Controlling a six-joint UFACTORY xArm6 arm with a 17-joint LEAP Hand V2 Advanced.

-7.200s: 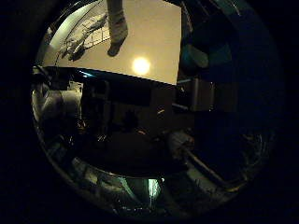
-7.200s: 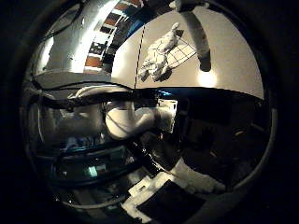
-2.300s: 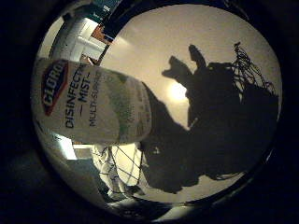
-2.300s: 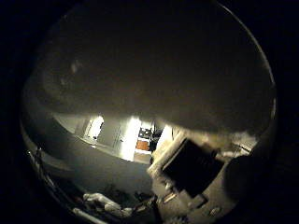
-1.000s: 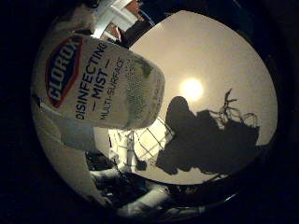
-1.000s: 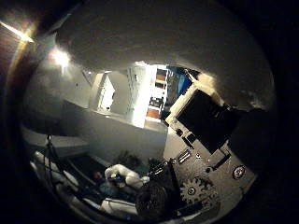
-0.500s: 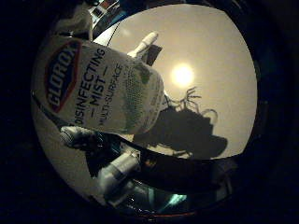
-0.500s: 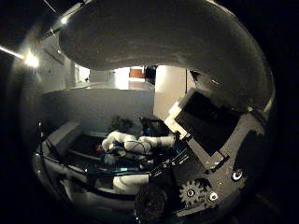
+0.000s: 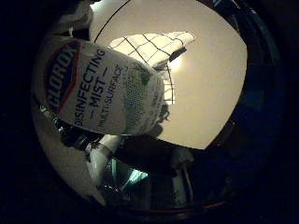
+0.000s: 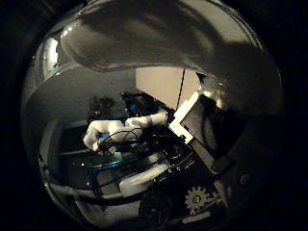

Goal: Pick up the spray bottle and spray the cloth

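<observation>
The hand point(image 10: 211, 144) grasps the spray bottle point(image 9: 100, 88) close against its palm, above the checked cloth point(image 9: 154, 49) on the table point(image 9: 210, 84). A loose grip could let the bottle slip or misdirect the spray.

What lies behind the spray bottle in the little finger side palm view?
Behind the spray bottle, the checked cloth lies on the pale table. The bottle covers part of the cloth, so its full extent cannot be seen.
</observation>
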